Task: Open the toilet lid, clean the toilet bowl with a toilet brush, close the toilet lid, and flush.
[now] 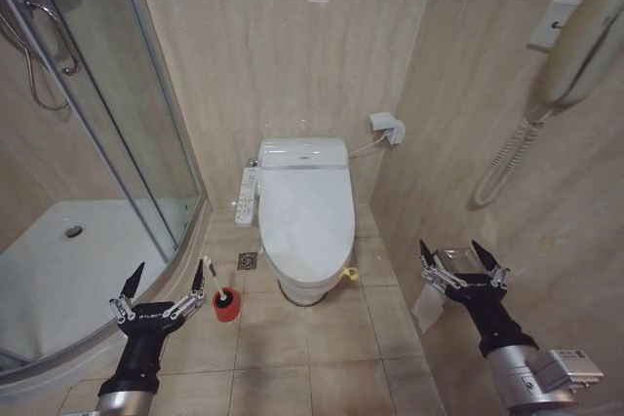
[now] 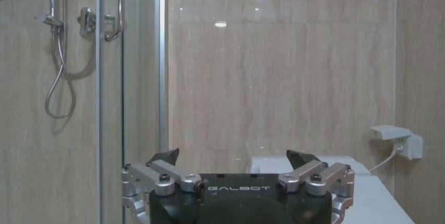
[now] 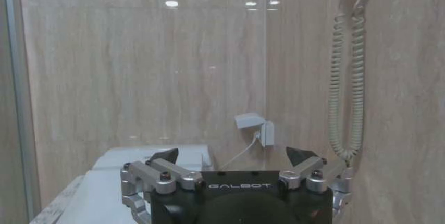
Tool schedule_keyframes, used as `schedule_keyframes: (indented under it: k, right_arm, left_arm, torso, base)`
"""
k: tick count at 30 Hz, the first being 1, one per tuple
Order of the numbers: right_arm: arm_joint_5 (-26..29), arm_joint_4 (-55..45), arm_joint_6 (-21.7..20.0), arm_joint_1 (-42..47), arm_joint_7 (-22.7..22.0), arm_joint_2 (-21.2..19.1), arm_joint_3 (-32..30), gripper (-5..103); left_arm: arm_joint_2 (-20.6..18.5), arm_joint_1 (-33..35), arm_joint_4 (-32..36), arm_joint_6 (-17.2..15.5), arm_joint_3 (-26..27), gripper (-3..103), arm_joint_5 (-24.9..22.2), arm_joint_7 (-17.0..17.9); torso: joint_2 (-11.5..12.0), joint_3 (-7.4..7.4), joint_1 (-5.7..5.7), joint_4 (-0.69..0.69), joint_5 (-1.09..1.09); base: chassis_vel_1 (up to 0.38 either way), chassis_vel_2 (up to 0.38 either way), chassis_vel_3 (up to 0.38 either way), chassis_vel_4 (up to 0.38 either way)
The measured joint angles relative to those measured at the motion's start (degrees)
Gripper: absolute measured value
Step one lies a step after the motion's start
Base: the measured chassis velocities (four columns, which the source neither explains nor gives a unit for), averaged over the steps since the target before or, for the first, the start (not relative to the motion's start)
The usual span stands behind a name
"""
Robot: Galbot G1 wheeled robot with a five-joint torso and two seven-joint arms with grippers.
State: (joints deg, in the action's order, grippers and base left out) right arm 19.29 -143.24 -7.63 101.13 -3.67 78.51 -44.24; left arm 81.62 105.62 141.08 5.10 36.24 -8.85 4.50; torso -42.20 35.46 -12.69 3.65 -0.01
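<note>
The glossy white oval plastic toilet lid (image 1: 305,209) lies closed against the beige-tiled back wall. The thin white toilet brush (image 1: 209,279) stands in its red cup on the floor, just beside the left gripper (image 1: 166,280); the right gripper (image 1: 462,254) hovers opposite. Both jaws spread wide, empty.

head view downward; both wrist views toward back wall (image 1: 292,46)

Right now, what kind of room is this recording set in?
A tiled bathroom, probably in a hotel: a white electronic toilet with its toilet lid down, a glass shower enclosure with a hose, and a wall phone. Both grippers, left gripper and right gripper, hover open.
</note>
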Motion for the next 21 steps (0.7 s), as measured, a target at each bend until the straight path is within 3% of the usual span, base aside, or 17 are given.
schedule_keyframes:
  k: [13,21]
  right_arm:
    - [-0.02,0.55,0.22,-0.20,0.00,-0.02,0.16,100]
    - [-2.66,11.89,4.71,-4.60,-0.68,-0.64,3.75,100]
  left_arm:
    - [0.00,0.01,0.00,0.00,0.00,100,0.00,0.00]
    - [0.00,0.00,0.00,0.00,0.00,100,0.00,0.00]
  torso:
    - [-0.02,-0.02,0.07,0.02,0.00]
    - [-0.01,-0.01,0.04,0.00,0.01]
  base:
    - [0.013,-0.010,-0.004,0.009]
    - [0.000,0.000,0.000,0.000]
